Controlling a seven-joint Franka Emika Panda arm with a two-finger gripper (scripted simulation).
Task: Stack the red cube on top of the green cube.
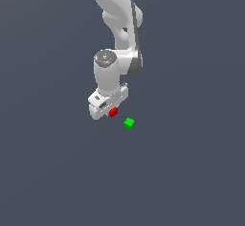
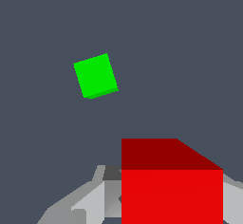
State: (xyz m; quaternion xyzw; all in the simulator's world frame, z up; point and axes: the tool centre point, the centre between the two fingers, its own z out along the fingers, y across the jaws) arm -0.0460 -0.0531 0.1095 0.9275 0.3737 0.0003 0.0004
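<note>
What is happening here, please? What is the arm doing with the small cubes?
A white robot arm has its gripper at the red cube. In the wrist view the cube sits between the fingers, apparently held, though contact is not clearly visible. The green cube lies apart on the grey floor, to the exterior view's right of the red one. Nothing is stacked yet.

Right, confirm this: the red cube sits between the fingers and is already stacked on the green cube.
Not stacked. The exterior view shows the green cube lying apart from the red cube, off to the exterior view's right. The red cube does sit between the fingers.
</note>
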